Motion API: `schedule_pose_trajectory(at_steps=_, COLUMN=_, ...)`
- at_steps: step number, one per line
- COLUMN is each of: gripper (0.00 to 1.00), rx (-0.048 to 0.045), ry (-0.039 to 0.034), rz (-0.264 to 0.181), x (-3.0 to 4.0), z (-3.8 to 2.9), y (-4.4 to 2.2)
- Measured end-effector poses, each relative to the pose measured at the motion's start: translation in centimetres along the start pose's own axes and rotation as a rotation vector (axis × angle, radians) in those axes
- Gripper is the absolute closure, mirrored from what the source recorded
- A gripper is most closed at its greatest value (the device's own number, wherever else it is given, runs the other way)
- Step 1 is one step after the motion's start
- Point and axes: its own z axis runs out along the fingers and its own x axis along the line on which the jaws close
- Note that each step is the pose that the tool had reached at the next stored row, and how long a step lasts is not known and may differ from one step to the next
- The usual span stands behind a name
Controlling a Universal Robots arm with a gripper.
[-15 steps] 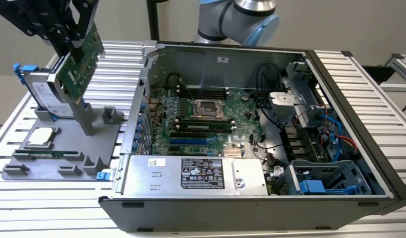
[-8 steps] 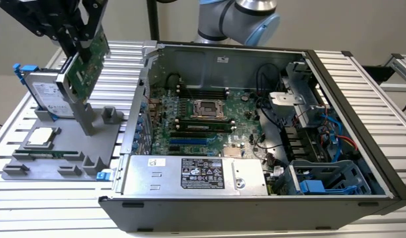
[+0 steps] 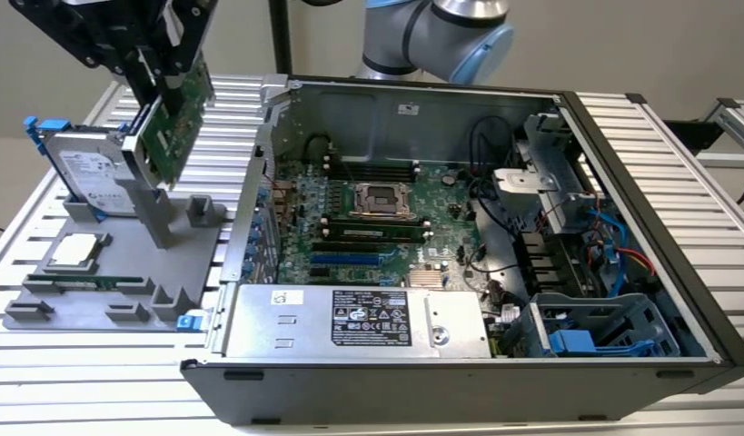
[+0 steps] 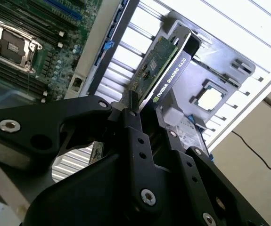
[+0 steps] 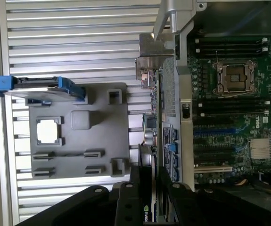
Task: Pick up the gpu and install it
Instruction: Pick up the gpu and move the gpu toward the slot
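my pincer (image 3: 165,80) is pinched on the graphics card (image 3: 174,118) — the two black fingers (image 4: 131,123) press against its opposite faces near one end, and i see no gap between them and the card. the card hangs tilted, its green face showing in the exterior view, over the grey tray (image 3: 120,232) that lies on the slatted table (image 3: 93,372) at the exterior view's left. its lower end is close above the tray's upright post; i cannot tell whether they touch. in the second wrist view the card's black edge runs away from my fingers toward the tray. in the first wrist view i see it edge-on, its silver bracket (image 5: 152,48) at the far end, beside the wall of the open computer case (image 3: 469,386). the card is outside the case — apart from the motherboard (image 3: 372,213). on the tray a hard drive (image 3: 91,173) with blue rails stands just beside the card, a square chip (image 3: 78,250) lies flat, and a thin memory stick (image 3: 87,282) sits near it.
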Motion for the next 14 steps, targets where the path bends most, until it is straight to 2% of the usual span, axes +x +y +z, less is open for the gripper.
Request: schedule_pose_trajectory(at_steps=14, gripper=1.00, rx=0.0000, ry=0.0011, rz=0.000, x=-2.48, z=0.12, y=0.17)
